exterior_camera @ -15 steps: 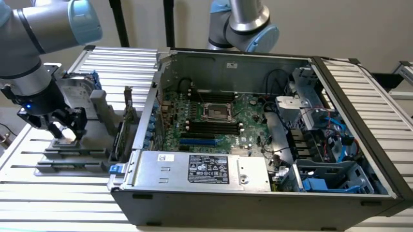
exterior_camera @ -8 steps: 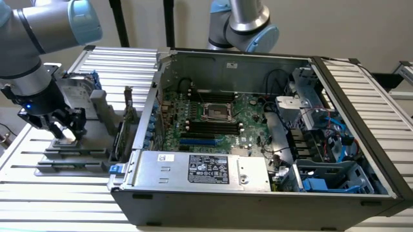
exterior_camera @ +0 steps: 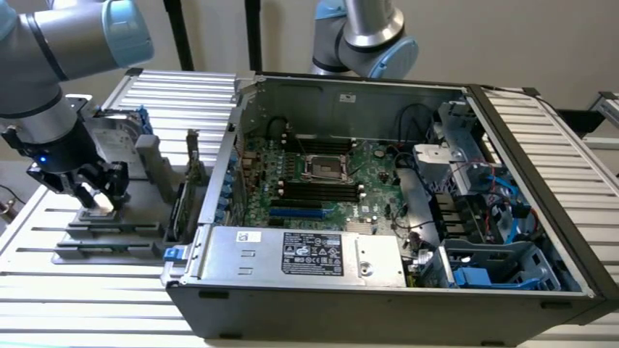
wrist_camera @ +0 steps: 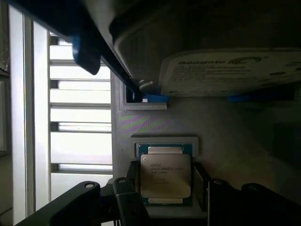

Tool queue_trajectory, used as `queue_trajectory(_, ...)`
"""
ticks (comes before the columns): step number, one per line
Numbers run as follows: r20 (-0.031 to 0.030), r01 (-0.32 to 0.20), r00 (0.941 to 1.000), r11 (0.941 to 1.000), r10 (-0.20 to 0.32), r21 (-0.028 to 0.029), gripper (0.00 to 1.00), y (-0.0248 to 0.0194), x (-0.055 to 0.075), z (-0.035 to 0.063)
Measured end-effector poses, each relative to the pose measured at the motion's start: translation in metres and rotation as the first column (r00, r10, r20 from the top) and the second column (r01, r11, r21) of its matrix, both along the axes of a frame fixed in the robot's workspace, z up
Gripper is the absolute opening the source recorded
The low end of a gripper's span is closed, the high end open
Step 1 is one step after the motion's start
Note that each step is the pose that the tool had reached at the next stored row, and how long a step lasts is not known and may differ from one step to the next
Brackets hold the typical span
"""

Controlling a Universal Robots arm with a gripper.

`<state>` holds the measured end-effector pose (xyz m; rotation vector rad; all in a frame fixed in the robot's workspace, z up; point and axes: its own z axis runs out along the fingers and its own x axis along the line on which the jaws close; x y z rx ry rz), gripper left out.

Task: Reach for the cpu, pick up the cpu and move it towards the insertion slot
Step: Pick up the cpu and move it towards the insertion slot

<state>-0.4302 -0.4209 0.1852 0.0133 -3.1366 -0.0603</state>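
Wrist view: cpu (wrist_camera: 165, 176) lies flat, silver top up with print on it, seated in the pale-framed pocket of a grey holder (wrist_camera: 225, 132). My gripper (wrist_camera: 165, 190) is down over it. Jaws are closed in to the chip's width, with a dark finger (wrist_camera: 128, 190) against each of two opposite edges, so I have hold of it. It sits level with the pocket, and I cannot tell whether it has lifted clear. Just beyond the pocket stands the hard drive (wrist_camera: 225, 70), label toward me, a blue bracket (wrist_camera: 155, 99) at its foot. Exterior view: I am at the exterior view's left, over the holder, which rests on the slatted table (exterior_camera: 58, 290) beside the open case (exterior_camera: 387, 297). A pale patch shows between my fingertips. The slot (exterior_camera: 326, 166), silver frame with dark centre, is on the green board (exterior_camera: 372, 163) inside the case, toward its far wall. The black memory slots (exterior_camera: 320, 190) lie just nearer and the blue slot (exterior_camera: 298, 214) nearer still. The cpu and the slot are well apart, with the case wall between them. A second arm (exterior_camera: 363, 36) hangs behind the case's far edge.
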Motion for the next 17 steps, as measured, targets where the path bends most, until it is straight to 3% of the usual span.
queue_trajectory(8, -0.0072, 0.0, 1.0, 1.0, 0.0, -0.0001, 0.55, -0.0001, 0.0, 0.0082)
queue_trajectory(13, -0.0154, 0.0, 0.9999, 1.0, 0.0, -0.0002, 0.55, -0.0005, 0.0, 0.0248)
queue_trajectory(17, -0.0166, 0.0, 0.9999, 1.0, 0.0, 0.001, 0.55, -0.0013, 0.002, 0.0428)
